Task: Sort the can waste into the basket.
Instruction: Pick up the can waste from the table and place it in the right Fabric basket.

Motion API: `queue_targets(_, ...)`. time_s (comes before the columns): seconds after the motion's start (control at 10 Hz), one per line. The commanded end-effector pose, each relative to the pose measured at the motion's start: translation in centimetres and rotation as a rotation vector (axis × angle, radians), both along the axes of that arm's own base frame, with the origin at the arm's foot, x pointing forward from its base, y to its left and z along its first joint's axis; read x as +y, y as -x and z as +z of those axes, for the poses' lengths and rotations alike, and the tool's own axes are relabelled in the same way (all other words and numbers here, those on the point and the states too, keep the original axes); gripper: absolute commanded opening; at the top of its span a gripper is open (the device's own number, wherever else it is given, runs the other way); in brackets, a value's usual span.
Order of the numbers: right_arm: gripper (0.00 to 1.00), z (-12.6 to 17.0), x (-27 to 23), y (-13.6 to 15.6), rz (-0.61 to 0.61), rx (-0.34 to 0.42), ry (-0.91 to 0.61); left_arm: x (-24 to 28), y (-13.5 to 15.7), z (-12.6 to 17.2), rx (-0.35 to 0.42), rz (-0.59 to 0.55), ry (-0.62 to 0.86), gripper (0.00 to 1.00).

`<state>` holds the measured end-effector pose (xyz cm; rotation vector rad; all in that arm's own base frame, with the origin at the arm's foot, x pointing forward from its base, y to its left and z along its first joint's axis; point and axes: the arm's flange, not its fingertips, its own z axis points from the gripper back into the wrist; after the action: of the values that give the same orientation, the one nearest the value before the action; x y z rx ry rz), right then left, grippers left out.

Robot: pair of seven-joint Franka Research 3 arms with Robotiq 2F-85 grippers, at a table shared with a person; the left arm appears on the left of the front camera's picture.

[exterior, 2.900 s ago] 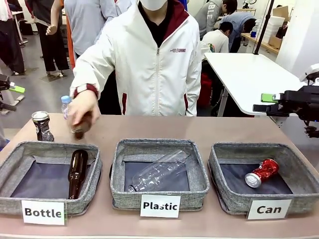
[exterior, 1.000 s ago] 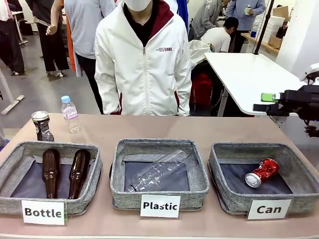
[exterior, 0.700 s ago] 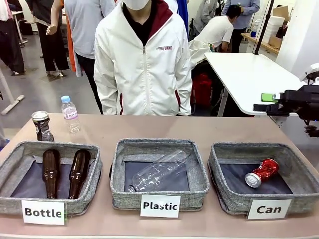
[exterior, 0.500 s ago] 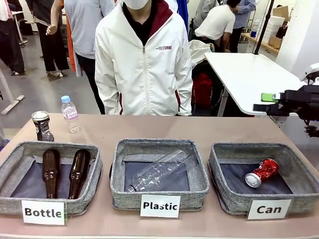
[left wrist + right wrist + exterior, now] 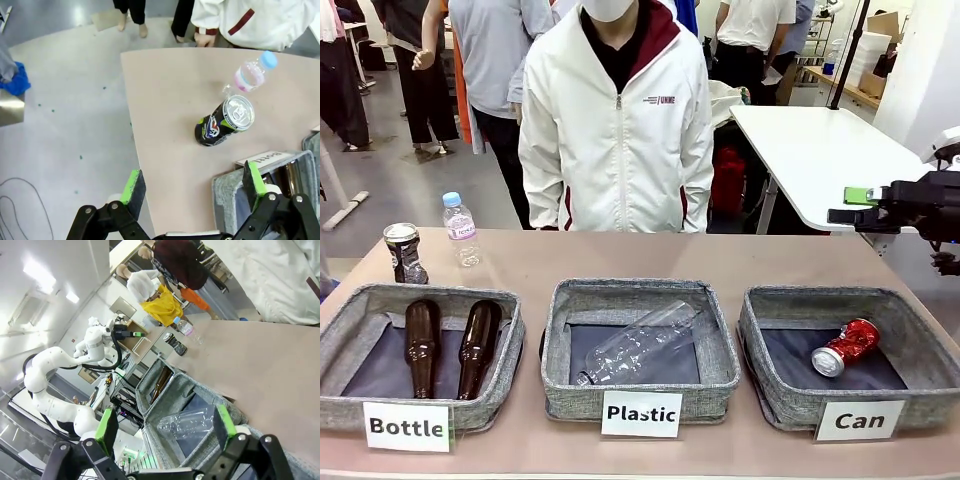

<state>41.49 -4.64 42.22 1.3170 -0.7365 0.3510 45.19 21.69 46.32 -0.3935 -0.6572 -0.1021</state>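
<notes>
One dented red metal drink can [image 5: 845, 347] already lies on its side in the shallow grey fabric basket labelled "Can" [image 5: 788, 404], at the lower right of the front view. The other, a dented black-and-silver drink can with a silver top [image 5: 403, 252], stands upright on the tan worktop [image 5: 620, 260] at the far left, behind the grey "Bottle" basket [image 5: 510, 345] and just beside a small clear plastic water bottle with a blue cap [image 5: 460, 230].

The left claw [image 5: 194, 185] hangs wide open above the worktop's edge, the dark can ahead of it. The right claw [image 5: 166, 424] is also spread wide and holds nothing.

The can is likely light, thin-walled and smooth, so it should crumple under a hard squeeze. The best hold is probably across mid-body, below the rim, clear of the bottle.
</notes>
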Motion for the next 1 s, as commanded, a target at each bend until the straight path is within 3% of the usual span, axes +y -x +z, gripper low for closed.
queue_targets(0.0,1.00,0.3,-0.2,-0.2,0.006,-0.006,-0.005,-0.1,-0.1,-0.1,-0.002,0.001,-0.003,1.00)
queue_targets(0.1,1.00,0.3,-0.2,-0.2,0.006,-0.006,-0.005,-1.1,-2.7,0.6,0.015,-0.329,-0.074,1.00)
queue_targets(0.3,1.00,0.3,-0.2,-0.2,0.006,-0.006,-0.005,0.5,-6.3,0.0,-0.081,-0.663,-0.104,1.00)
queue_targets(0.4,1.00,0.3,-0.2,-0.2,0.006,-0.006,-0.005,1.2,-7.2,-1.2,-0.095,-0.757,-0.092,1.00)
queue_targets(0.6,1.00,0.3,-0.2,-0.2,0.006,-0.006,-0.005,1.2,-7.8,-4.3,-0.192,-0.889,-0.078,1.00)
queue_targets(0.8,1.00,0.3,-0.2,-0.2,0.006,-0.006,-0.005,0.8,-8.4,-7.4,-0.366,-0.962,-0.076,1.00)
queue_targets(0.9,1.00,0.3,-0.2,-0.2,0.006,-0.006,-0.005,0.8,-8.9,-8.5,-0.439,-0.921,-0.102,1.00)
